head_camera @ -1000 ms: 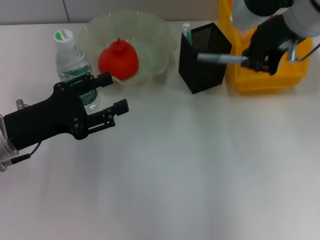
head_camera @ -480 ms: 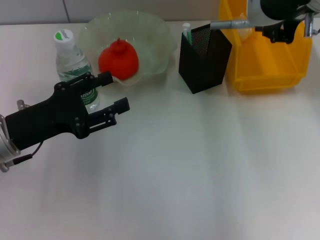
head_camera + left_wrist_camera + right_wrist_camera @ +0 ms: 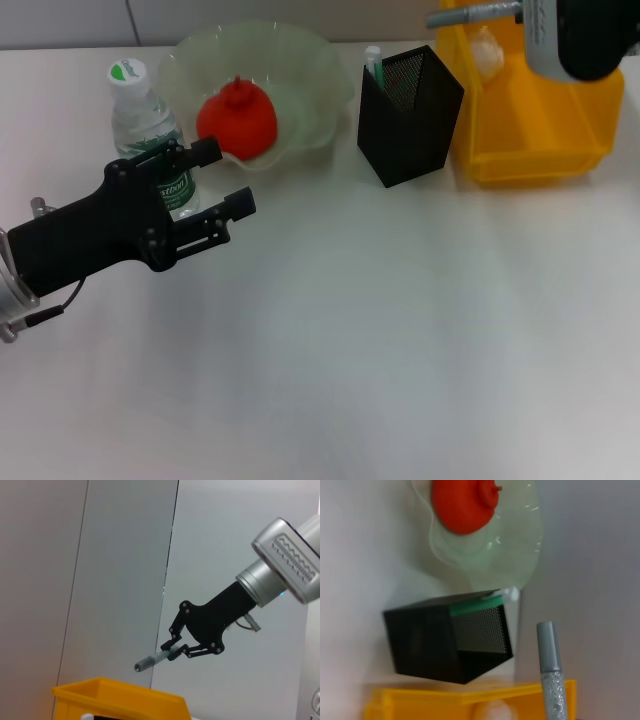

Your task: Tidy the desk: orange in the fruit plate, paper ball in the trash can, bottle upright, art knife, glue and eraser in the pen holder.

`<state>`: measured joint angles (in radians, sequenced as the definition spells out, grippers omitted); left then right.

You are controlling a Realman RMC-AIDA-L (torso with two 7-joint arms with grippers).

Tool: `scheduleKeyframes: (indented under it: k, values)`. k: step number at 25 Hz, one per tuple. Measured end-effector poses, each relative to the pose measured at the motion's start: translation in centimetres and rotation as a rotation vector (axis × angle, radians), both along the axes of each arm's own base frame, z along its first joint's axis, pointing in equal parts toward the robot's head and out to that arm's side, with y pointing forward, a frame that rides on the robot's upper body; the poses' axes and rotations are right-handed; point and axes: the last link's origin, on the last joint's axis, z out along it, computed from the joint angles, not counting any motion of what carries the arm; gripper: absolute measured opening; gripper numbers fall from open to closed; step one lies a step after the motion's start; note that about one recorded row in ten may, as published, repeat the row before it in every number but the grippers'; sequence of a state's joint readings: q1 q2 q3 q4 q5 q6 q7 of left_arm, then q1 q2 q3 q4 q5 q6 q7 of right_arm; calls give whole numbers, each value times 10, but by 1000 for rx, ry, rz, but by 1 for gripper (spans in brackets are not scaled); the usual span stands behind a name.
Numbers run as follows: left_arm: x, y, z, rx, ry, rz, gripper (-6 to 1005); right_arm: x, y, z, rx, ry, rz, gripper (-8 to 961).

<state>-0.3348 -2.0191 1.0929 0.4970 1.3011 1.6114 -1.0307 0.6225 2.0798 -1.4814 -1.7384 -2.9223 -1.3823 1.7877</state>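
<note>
Head view: we record our right gripper [image 3: 176, 651] raised above the yellow trash can [image 3: 540, 120], fingers clenched on a grey glitter-glue stick [image 3: 475, 13] held tilted downward. Our left gripper [image 3: 215, 182] hovers over the tabletop [image 3: 400, 330] with fingers spread, beside the upright bottle [image 3: 140, 115]. Orange [image 3: 237, 118] lies in the fruit plate [image 3: 300, 60]; paper ball [image 3: 487, 50] sits in the trash can; pen holder [image 3: 410, 112] stands between them.

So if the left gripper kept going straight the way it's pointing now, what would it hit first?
Probably the fruit plate: the open left gripper points up and right toward it, with the bottle just beside its line. Height is unclear, so it might pass over the rim.
</note>
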Motion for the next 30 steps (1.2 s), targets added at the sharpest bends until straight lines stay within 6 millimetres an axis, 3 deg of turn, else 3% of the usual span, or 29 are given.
scheduleKeyframes:
  k: [4, 6, 9, 17, 30]
  values:
    - [0, 2, 2, 9, -5, 4, 757, 12, 5, -1, 40, -27, 106, 128]
    - [0, 4, 2, 17, -2, 7, 757, 31, 12, -1, 86, -70, 192, 127]
    - [0, 5, 0, 23, 8, 15, 757, 35, 14, -2, 96, -86, 220, 127]
    - [-4, 6, -8, 82, 62, 8, 758, 66, 13, -27, 157, -322, 540, 128]
    - [-6, 4, -20, 130, 100, -6, 758, 67, -14, -68, 187, -639, 920, 136]
